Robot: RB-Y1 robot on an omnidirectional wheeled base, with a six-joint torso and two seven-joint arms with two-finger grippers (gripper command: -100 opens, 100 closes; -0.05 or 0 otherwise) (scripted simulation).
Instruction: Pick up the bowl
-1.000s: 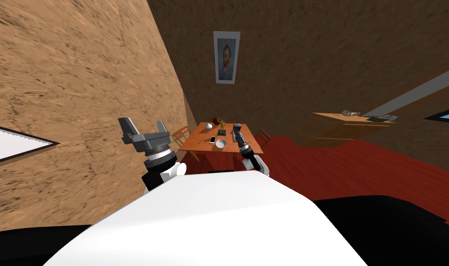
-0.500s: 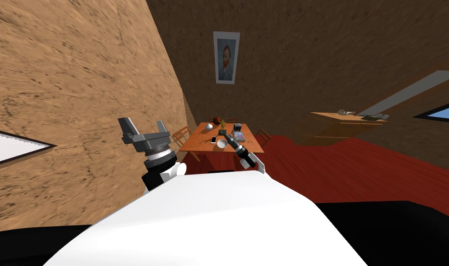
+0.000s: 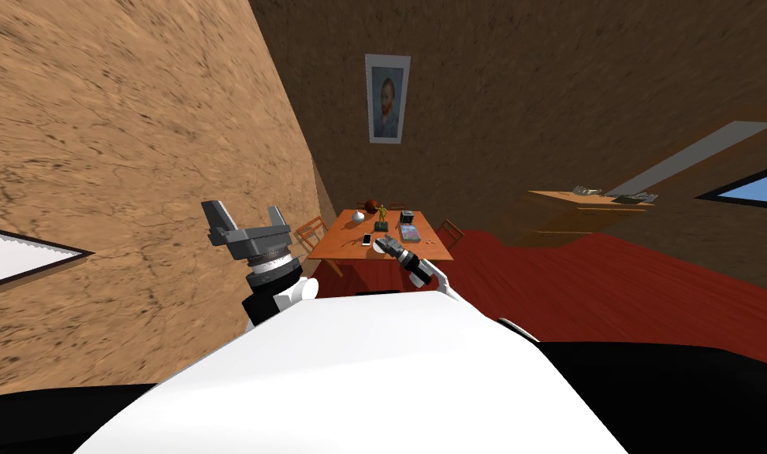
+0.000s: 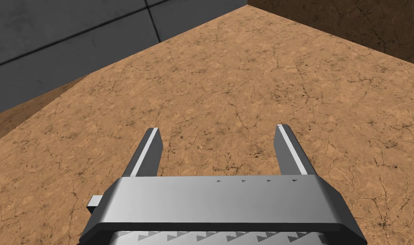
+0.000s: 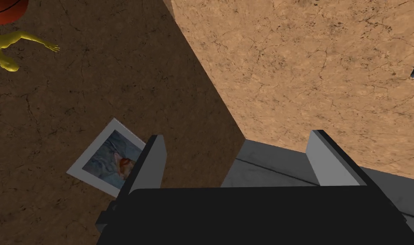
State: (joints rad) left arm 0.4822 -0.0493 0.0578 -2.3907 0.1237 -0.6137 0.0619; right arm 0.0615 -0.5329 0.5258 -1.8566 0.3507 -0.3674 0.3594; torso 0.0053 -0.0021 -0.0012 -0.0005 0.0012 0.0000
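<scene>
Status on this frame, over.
Left gripper open, raised by the wall. Right gripper open, low over the table, near edge. Bowl partly hidden behind it; phone close alongside.

Our right gripper (image 5: 236,137) stands spread, with free air between its fingers. On the tabletop (image 3: 338,236) a phone (image 3: 366,239) lies just beside it, a figurine (image 3: 381,212) beyond, a book (image 3: 410,232) opposite the phone.

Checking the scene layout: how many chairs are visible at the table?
2. The left chair stands at the left side of the table, the right chair at its right side. Others at the far end may be hidden behind the things on it.
</scene>
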